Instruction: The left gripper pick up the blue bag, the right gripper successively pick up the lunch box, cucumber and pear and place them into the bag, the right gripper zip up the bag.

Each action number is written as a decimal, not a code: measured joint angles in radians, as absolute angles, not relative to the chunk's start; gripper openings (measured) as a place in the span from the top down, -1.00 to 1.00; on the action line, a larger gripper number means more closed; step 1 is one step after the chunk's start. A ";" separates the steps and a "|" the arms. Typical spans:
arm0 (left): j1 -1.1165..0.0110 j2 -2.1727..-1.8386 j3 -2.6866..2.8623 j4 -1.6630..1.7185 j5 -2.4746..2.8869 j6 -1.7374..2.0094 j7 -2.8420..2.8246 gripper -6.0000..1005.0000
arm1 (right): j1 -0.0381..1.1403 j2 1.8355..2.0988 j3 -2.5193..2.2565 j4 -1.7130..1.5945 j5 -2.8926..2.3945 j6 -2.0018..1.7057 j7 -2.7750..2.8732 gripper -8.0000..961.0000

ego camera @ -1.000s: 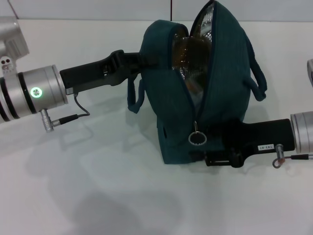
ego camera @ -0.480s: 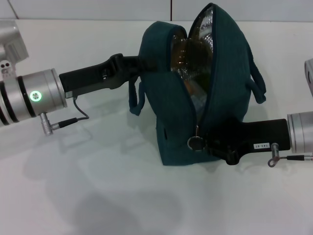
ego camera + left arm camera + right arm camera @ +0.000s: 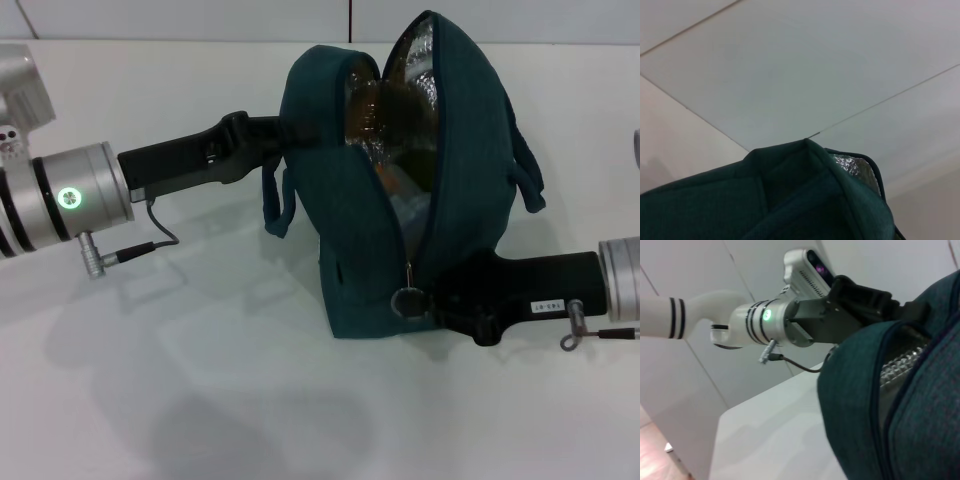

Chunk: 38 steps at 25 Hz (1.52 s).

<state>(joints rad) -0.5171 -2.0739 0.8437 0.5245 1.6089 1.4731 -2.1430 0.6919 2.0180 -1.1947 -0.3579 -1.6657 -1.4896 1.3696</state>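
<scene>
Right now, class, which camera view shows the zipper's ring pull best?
The head view: the ring pull hangs at the low end of the blue bag's open zip, beside the right end effector. The left wrist and right wrist views show bag fabric and lining, not the pull.

the blue bag (image 3: 350,250) stands upright on the white table (image 3: 200,400), mouth gaping, silver lining showing. the left tool (image 3: 285,130) grips its upper side; the right tool (image 3: 425,300) sits at the zipper ring (image 3: 408,302) low on the front.
</scene>
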 joint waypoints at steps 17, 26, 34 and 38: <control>-0.525 -2.068 0.848 0.531 1.608 1.485 -2.143 0.58 | 0.593 2.010 -1.180 -0.534 -1.687 -1.538 1.451 0.97; -0.526 -2.063 0.845 0.537 1.568 1.576 -1.986 0.51 | 0.592 2.007 -1.156 -0.562 -1.684 -1.588 1.447 0.97; -0.485 -2.072 0.841 0.528 1.554 1.579 -1.766 0.02 | 0.596 2.008 -1.132 -0.572 -1.667 -1.591 1.446 0.97; -0.446 -2.082 0.840 0.522 1.548 1.575 -1.655 -0.14 | 0.599 2.007 -1.130 -0.572 -1.649 -1.608 1.446 0.97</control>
